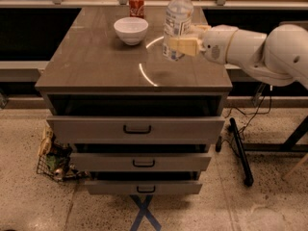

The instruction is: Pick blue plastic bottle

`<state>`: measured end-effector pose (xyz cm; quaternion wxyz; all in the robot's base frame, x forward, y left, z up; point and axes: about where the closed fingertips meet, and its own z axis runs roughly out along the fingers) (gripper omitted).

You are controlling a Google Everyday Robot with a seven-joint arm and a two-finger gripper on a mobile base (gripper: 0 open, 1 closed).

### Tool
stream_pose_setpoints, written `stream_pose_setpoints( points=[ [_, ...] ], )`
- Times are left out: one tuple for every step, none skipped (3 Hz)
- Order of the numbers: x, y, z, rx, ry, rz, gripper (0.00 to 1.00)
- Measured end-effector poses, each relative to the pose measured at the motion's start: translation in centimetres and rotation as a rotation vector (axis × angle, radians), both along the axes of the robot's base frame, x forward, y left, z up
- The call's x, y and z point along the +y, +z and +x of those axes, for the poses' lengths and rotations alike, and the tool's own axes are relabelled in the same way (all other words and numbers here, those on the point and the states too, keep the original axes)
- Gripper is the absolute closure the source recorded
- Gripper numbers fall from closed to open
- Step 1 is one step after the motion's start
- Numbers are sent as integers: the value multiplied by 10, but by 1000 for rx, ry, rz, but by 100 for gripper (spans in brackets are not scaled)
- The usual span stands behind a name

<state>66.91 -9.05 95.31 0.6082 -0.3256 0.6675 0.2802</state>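
The blue plastic bottle [177,19] is a tall clear bottle with a white cap and a white-bluish label. My gripper [185,43] reaches in from the right on a white arm and is shut on the bottle's lower half. The bottle hangs upright in the air, clear of the brown cabinet top [106,61], over its right side.
A white bowl [131,30] stands on the cabinet top at the back centre, and a red soda can [136,5] stands behind it. Three drawers [137,129] below are pulled slightly out. A wire basket [53,158] sits on the floor at the left. A black table leg [240,150] stands at the right.
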Motion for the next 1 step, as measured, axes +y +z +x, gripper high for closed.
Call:
stream_pose_setpoints(
  points=[
    [3, 7, -3, -7, 1, -4, 100]
  ],
)
